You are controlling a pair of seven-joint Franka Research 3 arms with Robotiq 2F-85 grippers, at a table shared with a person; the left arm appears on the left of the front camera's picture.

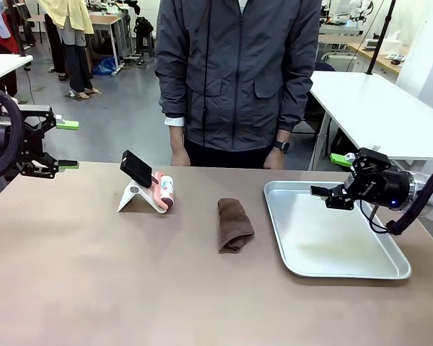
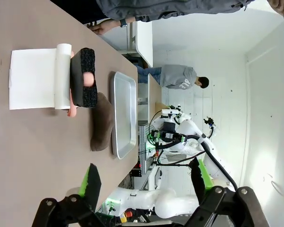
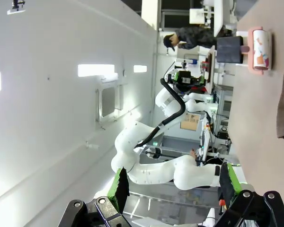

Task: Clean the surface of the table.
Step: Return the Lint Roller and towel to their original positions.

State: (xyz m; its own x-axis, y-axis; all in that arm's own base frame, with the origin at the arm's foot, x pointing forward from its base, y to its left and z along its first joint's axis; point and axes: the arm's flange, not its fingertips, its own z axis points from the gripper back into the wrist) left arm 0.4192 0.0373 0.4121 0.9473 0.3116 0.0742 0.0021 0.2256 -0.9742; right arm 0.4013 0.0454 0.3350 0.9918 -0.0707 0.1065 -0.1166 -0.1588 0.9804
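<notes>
The table [image 1: 94, 274] spans the front view from edge to edge, its brownish top running between the two arms and the person [image 1: 238, 79] standing at its far side. On it lie a folded brown cloth [image 1: 234, 225] near the middle, a silver tray [image 1: 390, 267] to the robot's right of the cloth, and a lint roller [image 1: 163, 192] leaning on a white stand [image 1: 133, 198] with a black sponge-like block [image 1: 136, 168] on top, to the cloth's left.

The left gripper [image 1: 63, 144] hangs at the table's left end, near its far edge, with its green-tipped fingers [image 1: 68, 124] spread wide and nothing between them. In the left wrist view the table [image 2: 33, 151] stretches away from the open gripper [image 2: 144, 182], with the stand [image 2: 31, 78], cloth [image 2: 103, 123] and tray [image 2: 123, 113] well ahead of the fingers [image 2: 91, 182].

The right gripper [image 1: 328, 194] hovers above the tray's far part, jaws wide and holding nothing, pointing toward the cloth. In the right wrist view the table [image 3: 260, 118] fills the right side, past the right-hand finger [image 3: 226, 182] of the open gripper [image 3: 173, 184], with the roller [image 3: 260, 49] far ahead.
</notes>
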